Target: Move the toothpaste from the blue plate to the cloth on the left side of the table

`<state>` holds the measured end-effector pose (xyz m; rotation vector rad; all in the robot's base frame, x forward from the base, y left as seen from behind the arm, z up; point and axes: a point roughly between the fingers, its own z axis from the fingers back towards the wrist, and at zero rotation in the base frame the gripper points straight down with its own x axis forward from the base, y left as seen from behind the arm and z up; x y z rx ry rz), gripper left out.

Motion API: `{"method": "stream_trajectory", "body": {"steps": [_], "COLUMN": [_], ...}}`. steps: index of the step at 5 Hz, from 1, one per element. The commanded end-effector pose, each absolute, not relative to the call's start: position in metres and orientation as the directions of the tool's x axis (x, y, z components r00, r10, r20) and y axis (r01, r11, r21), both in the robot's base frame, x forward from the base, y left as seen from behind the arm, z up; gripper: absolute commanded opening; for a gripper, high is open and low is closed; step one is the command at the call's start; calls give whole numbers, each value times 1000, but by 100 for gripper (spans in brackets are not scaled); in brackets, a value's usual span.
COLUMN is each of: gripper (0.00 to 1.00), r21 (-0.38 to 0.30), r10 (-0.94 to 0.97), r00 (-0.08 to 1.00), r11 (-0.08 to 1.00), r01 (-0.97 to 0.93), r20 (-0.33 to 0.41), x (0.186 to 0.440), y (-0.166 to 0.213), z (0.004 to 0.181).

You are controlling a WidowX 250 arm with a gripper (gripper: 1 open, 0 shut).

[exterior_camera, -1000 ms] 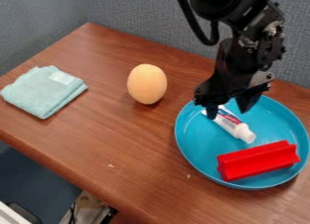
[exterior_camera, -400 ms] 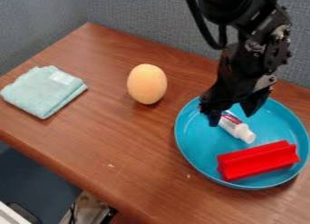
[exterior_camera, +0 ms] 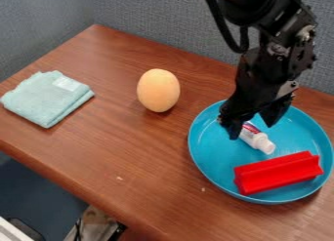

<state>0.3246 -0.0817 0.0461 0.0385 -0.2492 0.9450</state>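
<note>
Toothpaste (exterior_camera: 253, 138) lies in the blue plate (exterior_camera: 209, 152), slanting from upper left to lower right, and that slant should govern how we close on it. Nearest us in the plate sits a red block (exterior_camera: 279, 173), close beside the tube's lower end — we want the fingers kept clear of it, so we would grip nearer the tube's upper half. The end effector (exterior_camera: 255, 121) hangs right over that upper end with its jaws spread wide and holding nothing; whether the fingertips already touch the plate we cannot tell. We judge the grasp goes best if the jaws straddle the tube across its narrow width, squared to its long axis, then sink low enough to catch the body and not skid over the top. Farther left on the counter (exterior_camera: 117, 138) an orange egg-shaped object (exterior_camera: 158, 90) stands between plate and cloth (exterior_camera: 46, 97) — the carry should lift well above it.
</note>
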Motion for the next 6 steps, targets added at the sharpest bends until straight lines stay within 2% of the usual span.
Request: {"method": "stream_trajectory", "body": {"steps": [1, 6], "gripper": [100, 100], "r21": [-118, -141], "r10": [810, 857], "r00": [540, 476], "r11": [573, 505], "r01": [-811, -851], "r20": [230, 196], "x": [332, 331], "y": [-86, -80], "z": [57, 56]}}
